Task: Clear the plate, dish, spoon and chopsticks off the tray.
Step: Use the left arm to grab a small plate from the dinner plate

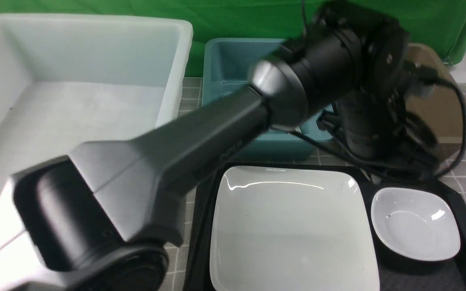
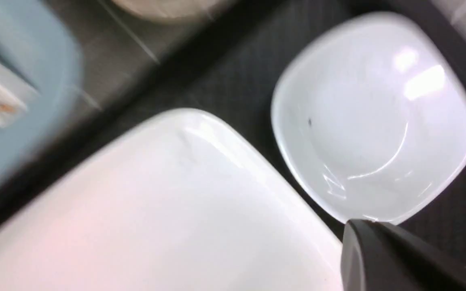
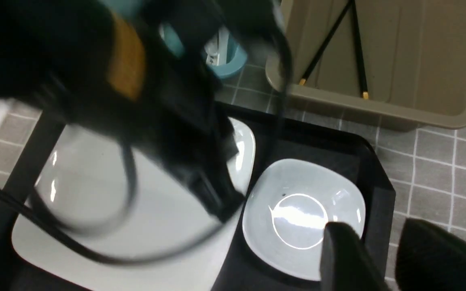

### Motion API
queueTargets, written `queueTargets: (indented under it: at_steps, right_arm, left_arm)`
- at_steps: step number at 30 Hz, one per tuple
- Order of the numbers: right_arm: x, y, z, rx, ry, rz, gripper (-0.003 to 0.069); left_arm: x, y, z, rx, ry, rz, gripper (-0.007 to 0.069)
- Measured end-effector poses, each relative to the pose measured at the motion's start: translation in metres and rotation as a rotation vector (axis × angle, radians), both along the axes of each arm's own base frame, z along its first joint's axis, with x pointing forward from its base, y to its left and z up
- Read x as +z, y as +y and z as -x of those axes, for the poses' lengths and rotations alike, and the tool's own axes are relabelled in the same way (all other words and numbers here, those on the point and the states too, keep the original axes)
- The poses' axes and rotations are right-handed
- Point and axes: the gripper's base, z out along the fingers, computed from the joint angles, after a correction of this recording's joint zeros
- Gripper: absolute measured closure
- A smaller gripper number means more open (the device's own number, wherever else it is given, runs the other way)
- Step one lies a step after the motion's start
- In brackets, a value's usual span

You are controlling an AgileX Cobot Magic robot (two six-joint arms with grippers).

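Observation:
The large white plate (image 1: 293, 226) and the small white dish (image 1: 415, 222) sit side by side on the black tray (image 1: 465, 226). My left arm reaches across the front view. Its gripper (image 2: 354, 228) is shut and empty, and hangs over the gap between plate (image 2: 156, 210) and dish (image 2: 374, 113). My right gripper (image 3: 372, 232) is open above the dish's (image 3: 297, 218) outer edge and the tray rim (image 3: 380, 194). The black chopsticks (image 3: 326, 42) lie in the brown tub (image 3: 419, 105). A white spoon-like piece (image 3: 219, 50) shows in the teal tub, mostly hidden.
A big white tub (image 1: 75, 97) stands at the left. The teal tub (image 1: 233, 68) and the brown tub (image 1: 451, 109) stand behind the tray. The left arm's cables (image 1: 455, 133) hang over the tray's far edge. Grey tiled tabletop (image 3: 439, 169) surrounds it.

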Motion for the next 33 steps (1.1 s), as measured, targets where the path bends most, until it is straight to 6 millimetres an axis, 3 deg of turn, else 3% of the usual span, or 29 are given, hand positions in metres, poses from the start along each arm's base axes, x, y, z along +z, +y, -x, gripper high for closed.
queueTargets:
  at_steps: [3,7,11,12,14,18,22,27,31,33]
  right_arm:
    - [0.000,0.000,0.000,0.000,0.001,0.000,0.0422]
    - [0.000,0.000,0.000,0.000,0.002,0.001,0.0422]
    - [0.000,0.000,0.000,0.000,0.003,0.001,0.0422]
    - [0.000,0.000,0.000,0.000,0.003,0.001,0.0422]
    - [0.000,0.000,0.000,0.000,0.004,0.001,0.0422]
    - [0.000,0.000,0.000,0.000,0.006,0.001,0.0422]
    - [0.000,0.000,0.000,0.000,0.006,0.002,0.0422]
    - [0.000,0.000,0.000,0.000,0.006,0.002,0.0422]
    - [0.000,0.000,0.000,0.000,0.006,0.002,0.0422]
    - [0.000,0.000,0.000,0.000,0.006,0.002,0.0422]
  left_arm:
    - [-0.023,-0.014,0.003,-0.034,-0.044,-0.030,0.0593]
    - [-0.041,-0.031,-0.006,-0.039,-0.150,0.040,0.0463]
    - [-0.053,-0.038,-0.012,-0.039,-0.191,0.076,0.0294]
    - [-0.054,-0.038,-0.012,-0.039,-0.194,0.077,0.0286]
    - [-0.068,-0.041,-0.015,-0.040,-0.198,0.071,0.0189]
    - [-0.085,-0.043,-0.019,-0.037,-0.192,0.069,0.0114]
    - [-0.097,-0.044,-0.020,-0.030,-0.174,0.055,0.0101]
    - [-0.099,-0.044,-0.020,0.003,-0.141,0.077,0.0123]
    - [-0.100,-0.045,-0.019,0.012,-0.123,0.082,0.0219]
    - [-0.101,-0.044,-0.019,0.013,-0.113,0.071,0.0307]
